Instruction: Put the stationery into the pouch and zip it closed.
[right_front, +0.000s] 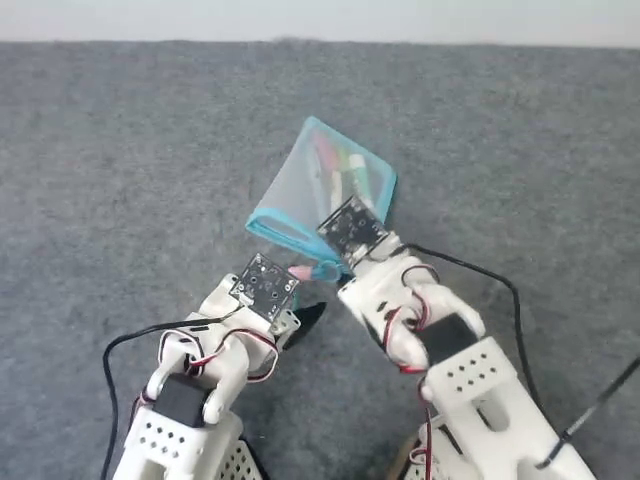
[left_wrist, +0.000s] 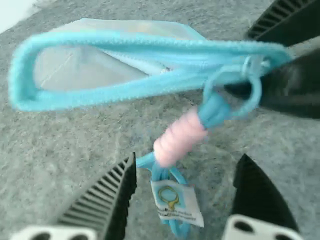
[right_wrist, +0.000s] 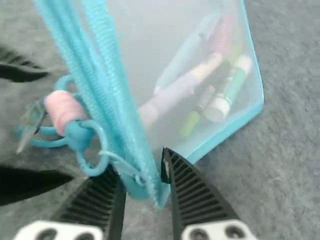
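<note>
The translucent pouch with blue zipper trim lies mid-table, and several pens and markers sit inside it. Its mouth gapes, with the slider at the end near the grippers. My right gripper is shut on the pouch's edge beside the slider, holding that corner up. The zipper pull, a ring with a pink bead, blue cord and paper tag, hangs between the fingers of my left gripper, which is open around it without touching it.
Grey carpet covers the whole table, with a pale wall edge along the far side. Both arms' cables trail toward the near edge. My right gripper's dark fingers stand close beside the slider in the left wrist view.
</note>
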